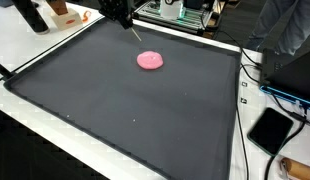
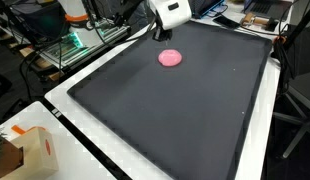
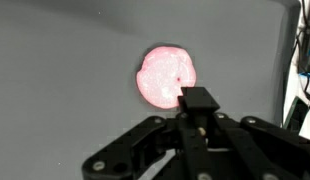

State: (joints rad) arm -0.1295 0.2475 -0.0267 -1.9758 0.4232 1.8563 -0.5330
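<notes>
All three views show the gripper (image 3: 198,98) pinched narrow, near the pink disc (image 3: 166,76).

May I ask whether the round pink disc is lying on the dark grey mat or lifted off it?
Lying flat: the round pink disc rests on the dark mat, gripper above it.

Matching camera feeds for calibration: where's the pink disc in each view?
Exterior view: pink disc upper centre, on the dark mat, below-right of the gripper.
Exterior view: pink disc upper centre, just below the gripper.
Wrist view: pink disc centre, just above the shut gripper.
Shared landmark: the dark mat under it.
</notes>
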